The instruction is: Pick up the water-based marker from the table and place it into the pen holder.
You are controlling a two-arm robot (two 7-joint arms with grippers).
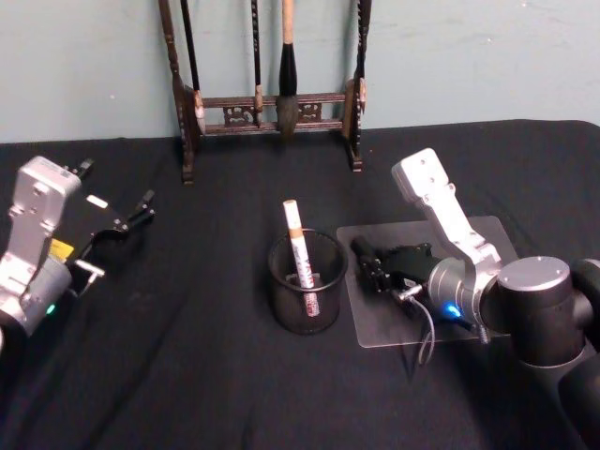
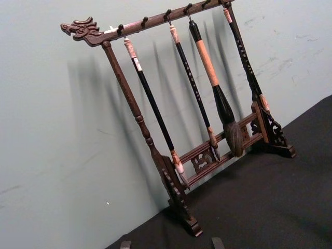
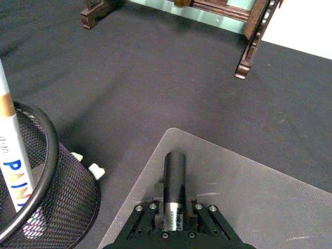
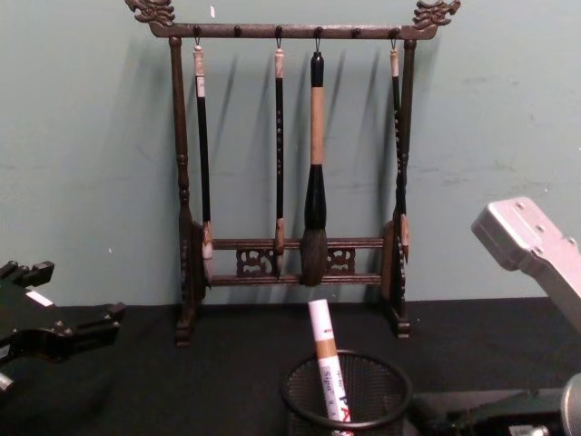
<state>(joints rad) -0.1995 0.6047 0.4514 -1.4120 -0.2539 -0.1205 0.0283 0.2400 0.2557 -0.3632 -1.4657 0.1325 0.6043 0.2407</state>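
Observation:
My right gripper [image 1: 375, 267] hovers low over a clear mat [image 1: 469, 234], just right of the pen holder [image 1: 281, 300]. It is shut on a black-capped, silver-bodied water-based marker [image 3: 175, 179] that sticks out forward between its fingers. The pen holder [image 3: 57, 207] is a round black mesh cup at the table's middle. A white paint marker [image 1: 298, 248] with a tan band stands tilted inside it, also seen as the white marker [image 4: 327, 363] from the chest. My left gripper [image 1: 117, 239] rests open at the far left of the table, with its fingertips [image 2: 217, 241] apart.
A dark wooden brush rack [image 1: 272, 103] with several hanging brushes stands at the back against the green wall. Black cloth covers the table. Two small white bits [image 3: 96, 170] lie on the cloth beside the holder.

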